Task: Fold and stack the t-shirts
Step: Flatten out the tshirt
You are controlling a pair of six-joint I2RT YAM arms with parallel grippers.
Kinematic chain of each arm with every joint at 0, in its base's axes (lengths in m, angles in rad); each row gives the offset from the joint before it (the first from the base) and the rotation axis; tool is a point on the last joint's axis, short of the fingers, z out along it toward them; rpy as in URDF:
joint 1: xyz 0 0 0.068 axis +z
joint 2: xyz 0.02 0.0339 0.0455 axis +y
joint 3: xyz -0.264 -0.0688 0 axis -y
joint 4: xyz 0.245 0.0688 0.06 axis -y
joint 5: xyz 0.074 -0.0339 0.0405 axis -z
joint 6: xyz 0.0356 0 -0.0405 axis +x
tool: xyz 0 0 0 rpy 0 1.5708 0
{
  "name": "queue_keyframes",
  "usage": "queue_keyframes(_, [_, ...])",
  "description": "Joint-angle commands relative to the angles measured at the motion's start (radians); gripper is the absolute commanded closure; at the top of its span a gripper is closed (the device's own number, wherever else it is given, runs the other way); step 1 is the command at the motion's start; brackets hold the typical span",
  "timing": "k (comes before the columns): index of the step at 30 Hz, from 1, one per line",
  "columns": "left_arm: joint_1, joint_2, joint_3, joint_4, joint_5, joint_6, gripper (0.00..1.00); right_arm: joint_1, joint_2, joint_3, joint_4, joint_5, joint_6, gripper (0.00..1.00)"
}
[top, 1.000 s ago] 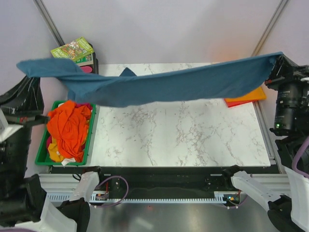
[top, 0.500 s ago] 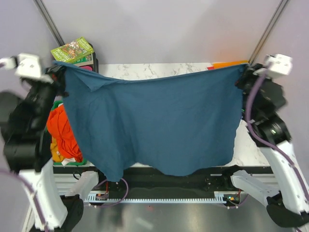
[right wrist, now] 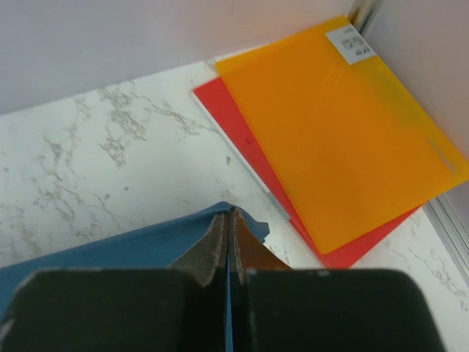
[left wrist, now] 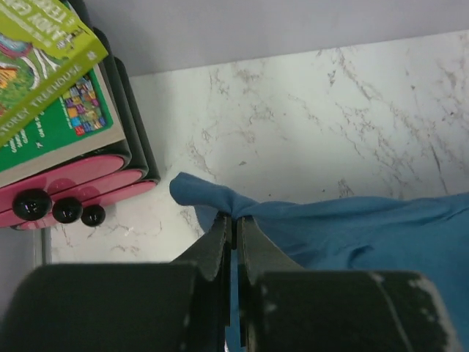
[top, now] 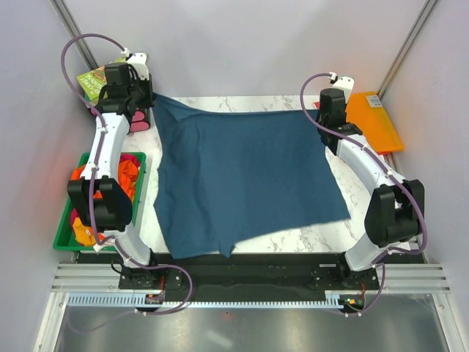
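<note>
A dark teal-blue t-shirt (top: 242, 183) lies spread over the marble table, its near edge reaching the table's front. My left gripper (top: 150, 99) is shut on its far left corner (left wrist: 212, 198), well above the table (left wrist: 352, 117). At the far right corner (right wrist: 183, 238) my right gripper (top: 321, 114) is shut on the cloth. Orange t-shirts (top: 128, 172) lie heaped in a green bin (top: 64, 220) at the left, partly hidden by the left arm.
An orange folder (top: 372, 117) on a red one (right wrist: 242, 139) lies at the table's far right corner. Books and pink-edged items (left wrist: 51, 110) stand at the far left corner, close to my left gripper. Metal rails (top: 242, 286) run along the near edge.
Both arms swung from high near the camera to the table's far side. The teal shirt went from hanging stretched between them to lying spread over the table, its far edge still held up.
</note>
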Motion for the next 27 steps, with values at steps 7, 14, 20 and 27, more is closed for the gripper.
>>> queue_keyframes(7, [0.023, -0.380, 0.190, -0.037, 0.087, -0.160, 0.98, 0.130, -0.382, 0.113, -0.002, 0.044, -0.064, 1.00])
queue_keyframes(14, [0.024, -0.759, 0.250, -0.208, 0.035, -0.105, 0.98, 0.161, -0.657, 0.171, -0.183, 0.082, -0.099, 1.00])
queue_keyframes(20, [-0.002, -0.836, 0.401, -0.321, -0.061, -0.064, 0.98, 0.161, -0.746, 0.245, -0.246, 0.096, -0.103, 1.00])
queue_keyframes(27, [-0.020, -0.790, 0.241, -0.283, -0.072, -0.012, 0.98, 0.162, -0.693, 0.124, -0.174, 0.125, -0.100, 1.00])
